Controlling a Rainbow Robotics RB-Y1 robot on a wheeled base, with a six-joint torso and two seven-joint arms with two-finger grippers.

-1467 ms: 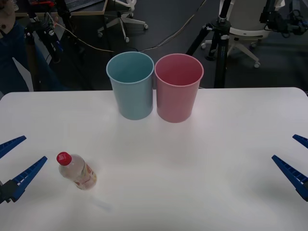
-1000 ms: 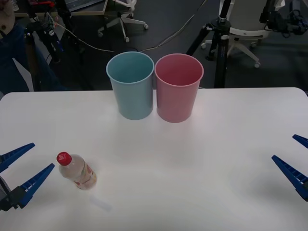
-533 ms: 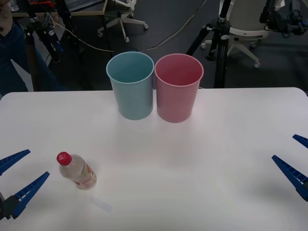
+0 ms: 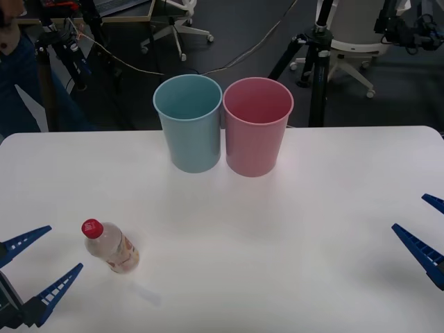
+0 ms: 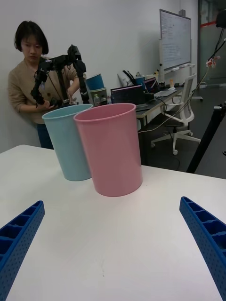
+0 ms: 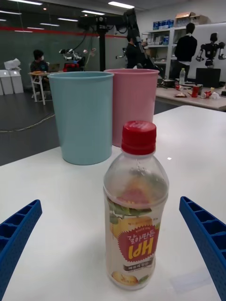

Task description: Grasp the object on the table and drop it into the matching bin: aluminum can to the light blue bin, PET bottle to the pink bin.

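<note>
Front view: PET bottle [image 4: 111, 247] just beside left gripper [image 4: 33, 270] (spread wide).

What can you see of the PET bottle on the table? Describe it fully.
The PET bottle is small, clear plastic, with a red screw cap and a white, orange and red label. It stands upright on the white table, near the robot's left, apart from both bins. The open left gripper sits beside it; nothing touches it.

Pink bin [image 5: 114, 149]: upright on the white table [image 5: 108, 249], nearest the camera.
Light blue bin [image 5: 68, 142]: just beside the pink bin, partly behind it.
Right gripper [image 5: 113, 254]: blue ribbed fingers [image 5: 207, 240] spread wide, nothing between them.
</note>
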